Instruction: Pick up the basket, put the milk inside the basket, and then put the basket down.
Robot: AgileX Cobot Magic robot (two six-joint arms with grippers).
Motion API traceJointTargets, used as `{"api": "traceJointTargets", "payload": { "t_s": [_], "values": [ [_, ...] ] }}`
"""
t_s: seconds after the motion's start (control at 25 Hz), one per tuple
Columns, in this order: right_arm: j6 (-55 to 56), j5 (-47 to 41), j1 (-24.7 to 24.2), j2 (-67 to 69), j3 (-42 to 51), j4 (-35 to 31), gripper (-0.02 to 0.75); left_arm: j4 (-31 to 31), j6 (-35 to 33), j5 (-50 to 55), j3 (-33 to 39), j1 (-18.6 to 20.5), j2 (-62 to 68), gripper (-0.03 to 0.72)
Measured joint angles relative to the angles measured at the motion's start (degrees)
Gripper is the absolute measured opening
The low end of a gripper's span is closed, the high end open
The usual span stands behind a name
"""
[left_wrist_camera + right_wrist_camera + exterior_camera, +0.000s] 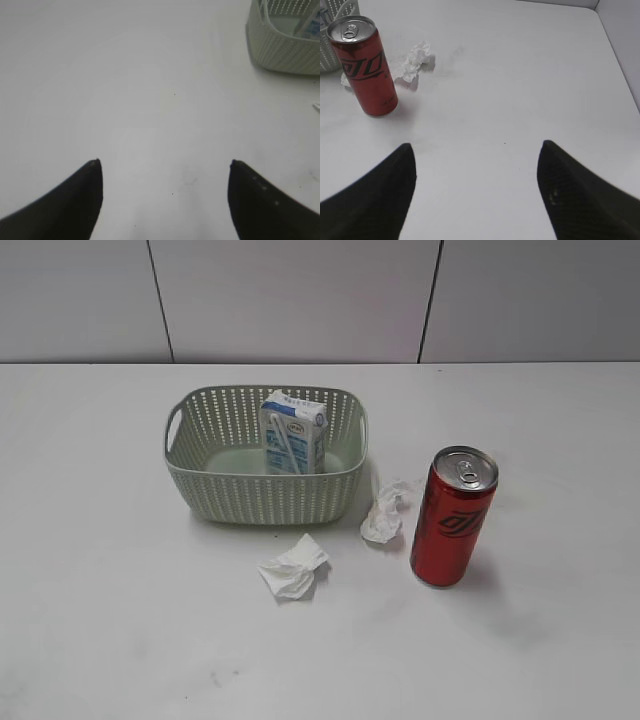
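1. The basket [265, 472] rests on the white desk [120, 620] in the upper middle of the exterior frame, its long sides running left to right and a cut-out handle showing at its left end.
2. The milk [293, 432] stands upright inside the basket, toward the back wall and a little right of the basket's centre, with its white straw down the front face.
3. A red can [452, 517] stands upright on the desk at the right of the frame, apart from the basket.
4. One crumpled tissue [294, 567] lies on the desk just below the basket's front wall; a second tissue [385, 512] lies between the basket's right corner and the can, near both.
5. Neither arm appears in the exterior view.
6. In the left wrist view the left gripper [165, 165] hangs above bare desk, its jaws spread wide apart with nothing between them; the basket's corner sits in the upper right of that frame, well away from the tips.
7. In the right wrist view the right gripper [477, 146] likewise has its jaws wide apart and empty over bare desk; the can stands in the upper left of that frame, with a tissue just right of it and a sliver of the basket at the left edge.
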State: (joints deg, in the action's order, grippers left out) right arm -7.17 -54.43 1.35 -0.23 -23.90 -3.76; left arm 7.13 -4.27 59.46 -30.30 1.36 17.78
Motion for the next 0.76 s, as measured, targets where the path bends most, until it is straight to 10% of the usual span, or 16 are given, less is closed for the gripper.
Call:
{"api": "traceJointTargets", "payload": {
  "t_s": [0.76],
  "values": [
    [-0.05, 0.08, 0.00, 0.00, 0.00, 0.00, 0.591, 0.05, 0.00, -0.06, 0.84, 0.00, -18.06, 0.587]
  ]
}}
